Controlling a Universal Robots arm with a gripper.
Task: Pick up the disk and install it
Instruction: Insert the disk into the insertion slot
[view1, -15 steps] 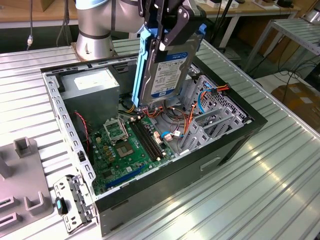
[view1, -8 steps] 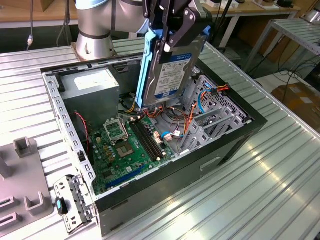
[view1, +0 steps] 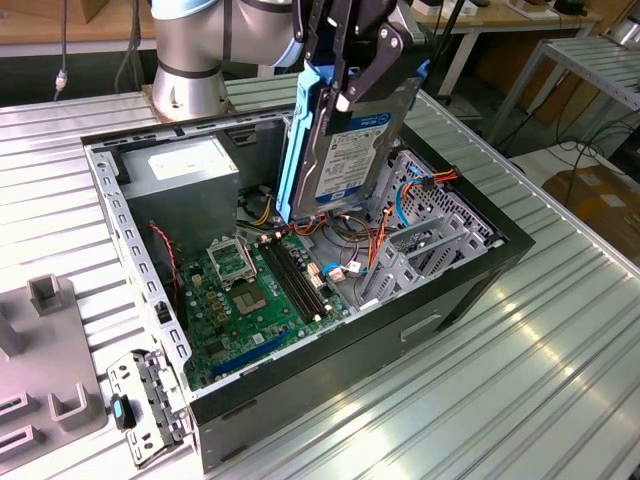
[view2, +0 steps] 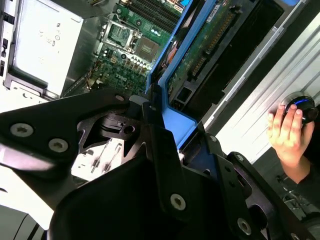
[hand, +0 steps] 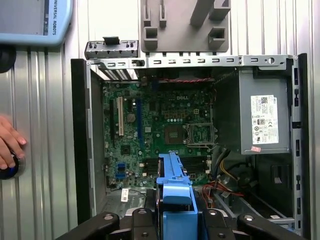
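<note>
Gripper: I see the gripper (view1: 362, 80) closed on the upper end of the disk (view1: 350, 160), with its black fingers (view1: 385, 50) pressing on both flat faces.
Disk position: it hangs almost upright, a little tilted, over the open computer case (view1: 440, 300). The label face is turned to the exterior view's right and a blue side rail (view1: 297, 140) runs along its edge.
Lower end: it is above the motherboard (view1: 250, 290), between the power supply (view1: 185, 170) and the drive cage (view1: 430, 240). I cannot tell if it touches the cables below.
Second wrist view: I see the green circuit side of the disk (view2: 210, 35) and its blue rail reaching down toward the case.
First wrist view: the rail end of the disk (hand: 172, 185) stands over the motherboard (hand: 160, 125), and the power supply (hand: 262, 120) is beside it.
Case: it lies on its side on the ribbed metal table (view1: 540, 380).
Person: a hand (view2: 285, 132) rests on a round knob (view2: 302, 107) on the table, outside the case.
</note>
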